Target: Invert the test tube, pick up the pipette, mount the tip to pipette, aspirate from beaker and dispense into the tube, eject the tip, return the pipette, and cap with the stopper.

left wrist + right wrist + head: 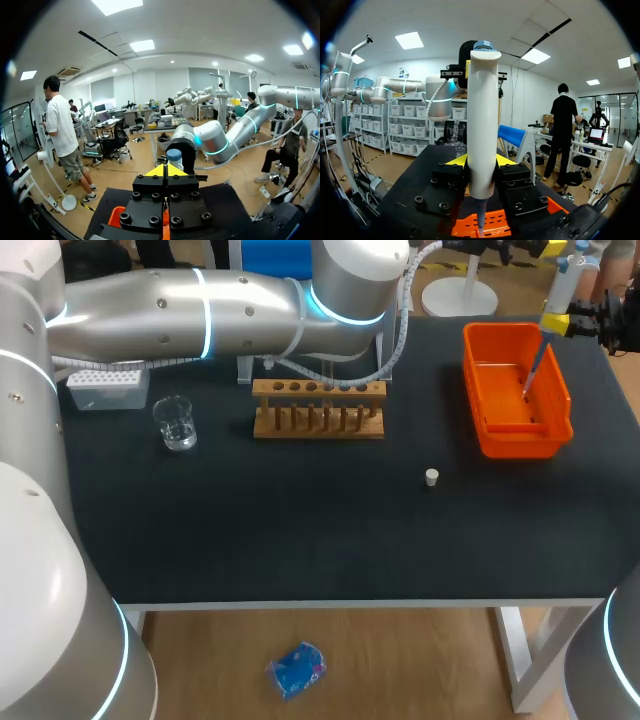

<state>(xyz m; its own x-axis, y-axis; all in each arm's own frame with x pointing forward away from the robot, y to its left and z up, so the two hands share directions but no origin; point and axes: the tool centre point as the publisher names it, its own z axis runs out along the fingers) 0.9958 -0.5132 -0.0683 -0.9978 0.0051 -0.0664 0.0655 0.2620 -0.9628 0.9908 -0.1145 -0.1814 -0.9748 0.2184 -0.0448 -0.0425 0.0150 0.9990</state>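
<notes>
My right tool [481, 161] grasps the pipette [483, 100] above the orange bin [520, 443], its tip apparently not yet ejected. My left tool [167, 170] is clenched, seemingly empty. The stopper [431, 477] waits.

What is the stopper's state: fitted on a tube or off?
Off. The stopper sits alone on the black table, apart from the wooden rack.
</notes>
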